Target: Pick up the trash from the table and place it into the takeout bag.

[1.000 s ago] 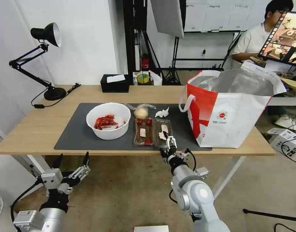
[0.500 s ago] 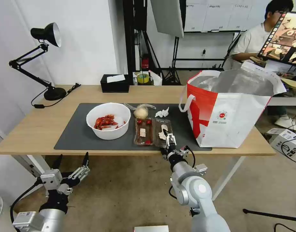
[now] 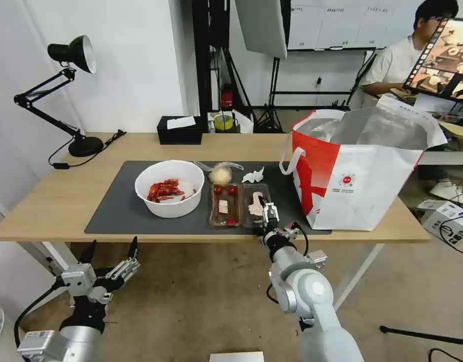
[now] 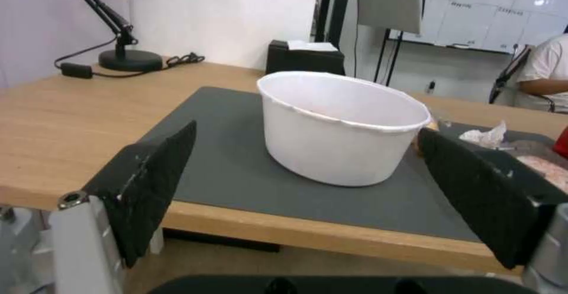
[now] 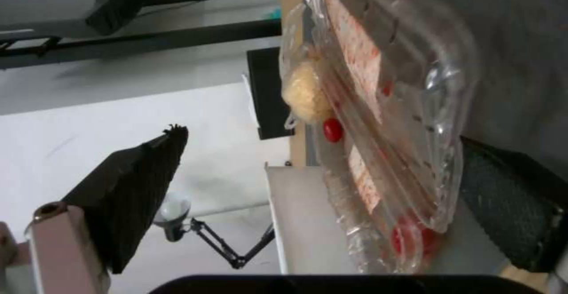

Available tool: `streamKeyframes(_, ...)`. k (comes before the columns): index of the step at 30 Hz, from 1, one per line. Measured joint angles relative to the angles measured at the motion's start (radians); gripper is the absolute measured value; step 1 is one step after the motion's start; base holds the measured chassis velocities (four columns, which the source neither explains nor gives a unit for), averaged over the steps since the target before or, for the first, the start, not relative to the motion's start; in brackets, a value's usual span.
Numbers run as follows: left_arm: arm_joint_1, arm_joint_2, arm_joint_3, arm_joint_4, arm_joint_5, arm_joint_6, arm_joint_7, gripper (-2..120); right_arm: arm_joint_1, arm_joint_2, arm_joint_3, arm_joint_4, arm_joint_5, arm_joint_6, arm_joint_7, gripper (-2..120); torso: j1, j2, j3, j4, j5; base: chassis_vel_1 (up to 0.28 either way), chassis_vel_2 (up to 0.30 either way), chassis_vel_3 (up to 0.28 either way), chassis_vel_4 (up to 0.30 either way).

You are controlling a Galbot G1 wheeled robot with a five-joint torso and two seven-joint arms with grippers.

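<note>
On the dark mat (image 3: pixel 116 211) of the table (image 3: pixel 50 201) lies the trash: a white bowl (image 3: pixel 169 188) of red shellfish scraps, a bagged bun (image 3: pixel 220 174), a crumpled tissue (image 3: pixel 253 176) and a clear hinged tray (image 3: pixel 239 205). My right gripper (image 3: pixel 268 208) is at the tray's near right edge. In the right wrist view the tray (image 5: pixel 390 107) lies between that gripper's (image 5: pixel 322 152) open fingers. My left gripper (image 3: pixel 113 242) hangs open in front of the table's front edge, facing the bowl (image 4: pixel 337 129). The takeout bag (image 3: pixel 362 171) stands open at the right.
A black tissue box (image 3: pixel 179 130) sits at the table's back edge and a tape roll is behind the table. A black desk lamp (image 3: pixel 73 100) with its cord stands at the back left. A person sits behind the bag, away from the table.
My right gripper has shifted slightly at the tray's near right side. The left arm has stayed where it was.
</note>
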Motion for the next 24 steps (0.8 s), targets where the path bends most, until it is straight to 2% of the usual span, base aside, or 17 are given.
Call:
streamKeyframes(18,0.009,0.002,-0.008,-0.015,-0.002,-0.001,-0.001,100,-0.006,-0.003,-0.016,0.086,-0.019,-0.009,0.012,100,0.0,0.0,0.0,0.0,-0.0001,0.0,0.0,0.0,0.0)
streamKeyframes(24,0.017,0.004,-0.022,-0.023,-0.006,-0.002,-0.002,100,0.039,-0.014,-0.052,0.083,-0.029,-0.026,0.037,100,0.0,0.0,0.0,0.0,-0.0001,0.0,0.0,0.0,0.0)
